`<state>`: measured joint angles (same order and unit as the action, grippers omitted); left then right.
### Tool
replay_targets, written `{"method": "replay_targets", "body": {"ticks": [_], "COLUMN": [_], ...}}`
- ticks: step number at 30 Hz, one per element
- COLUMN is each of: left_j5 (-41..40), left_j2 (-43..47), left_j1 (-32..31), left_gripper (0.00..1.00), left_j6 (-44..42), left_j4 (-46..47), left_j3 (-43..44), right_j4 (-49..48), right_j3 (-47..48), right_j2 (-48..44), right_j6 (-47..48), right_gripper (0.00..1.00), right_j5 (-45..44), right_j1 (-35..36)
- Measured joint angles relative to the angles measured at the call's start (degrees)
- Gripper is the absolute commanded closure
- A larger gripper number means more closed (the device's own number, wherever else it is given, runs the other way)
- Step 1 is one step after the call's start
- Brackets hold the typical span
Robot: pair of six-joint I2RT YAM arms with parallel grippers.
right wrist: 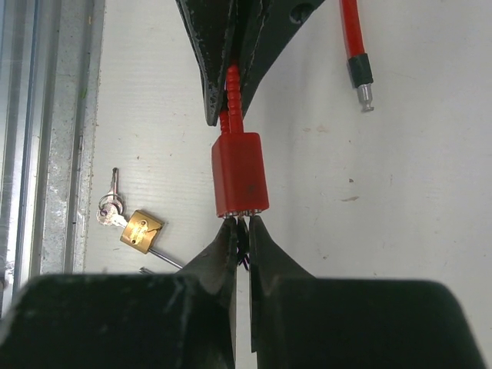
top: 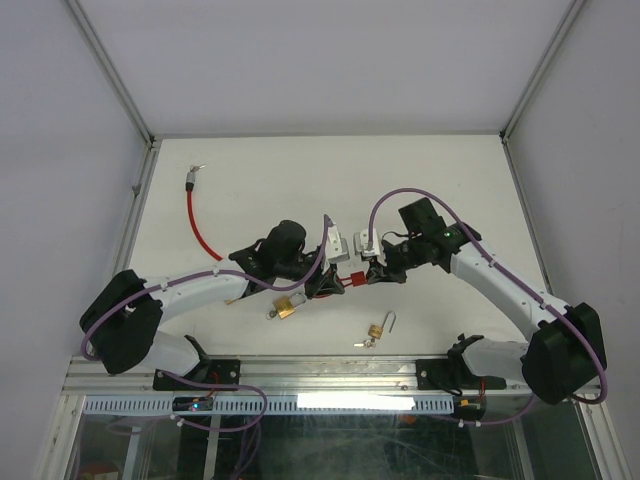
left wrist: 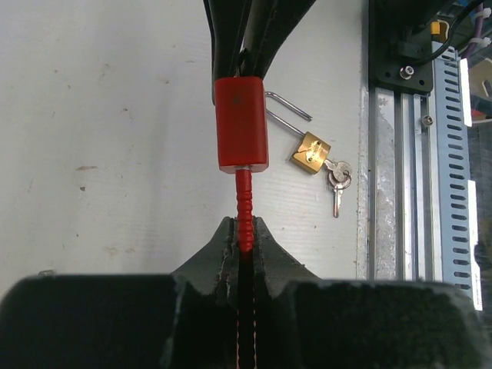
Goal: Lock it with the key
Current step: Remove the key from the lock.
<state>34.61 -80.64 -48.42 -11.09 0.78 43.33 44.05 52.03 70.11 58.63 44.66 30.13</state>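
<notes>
A red cable lock body is held in the air between both grippers. My left gripper is shut on the red ribbed cable stub that enters the lock body. My right gripper is shut on a small dark key at the other end of the lock body; the key is mostly hidden by the fingers. The rest of the red cable lies on the table at the far left, and its metal-tipped end lies free.
A brass padlock with keys lies under the left arm. A second brass padlock with an open shackle and keys lies near the front rail and shows in the left wrist view.
</notes>
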Motion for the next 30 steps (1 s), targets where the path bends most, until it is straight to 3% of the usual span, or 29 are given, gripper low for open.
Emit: {"method": "replay_targets", "body": {"ticks": [5, 6, 8, 10, 13, 17, 20, 24, 30], "left_j5": [0.0, 0.0, 0.0, -0.2, -0.9, -2.1, -2.6, -2.6, -2.4], "left_j2": [0.0, 0.0, 0.1, 0.2, 1.4, 4.7, 6.0, 5.3, 2.9], "left_j1": [0.0, 0.0, 0.0, 0.0, 0.0, 0.0, 0.0, 0.0, 0.0], "left_gripper": [1.0, 0.9, 0.49, 0.34, 0.27, 0.28, 0.44, 0.49, 0.67], "left_j6": [-0.1, -0.2, -0.2, -0.2, 0.4, 0.8, 0.9, 1.1, 1.3], "left_j4": [-0.5, -0.5, -0.5, -0.3, 0.4, 1.1, 0.9, -0.5, -3.0], "left_j3": [0.2, 0.2, 0.2, 0.2, -0.1, -0.7, -0.7, -0.7, -0.7], "right_j4": [0.0, 0.0, 0.1, 0.4, 1.2, 1.3, 1.3, 1.3, 1.2], "right_j3": [0.0, 0.0, 0.0, 0.0, 0.1, 0.2, 0.2, 0.2, 0.4], "right_j2": [0.0, 0.0, 0.0, 0.0, 0.0, 0.0, 0.0, 0.0, 0.0], "right_j6": [-0.5, -0.5, -0.5, -0.5, -0.5, -0.5, -0.5, -0.7, -1.3], "right_gripper": [1.0, 1.0, 1.0, 1.0, 1.0, 1.0, 1.0, 1.0, 1.0], "right_j5": [0.0, 0.0, 0.0, 0.3, 0.9, 1.4, 1.4, 1.4, 1.2], "right_j1": [0.0, 0.0, 0.0, 0.0, 0.1, 0.1, 0.1, 0.1, 0.1]}}
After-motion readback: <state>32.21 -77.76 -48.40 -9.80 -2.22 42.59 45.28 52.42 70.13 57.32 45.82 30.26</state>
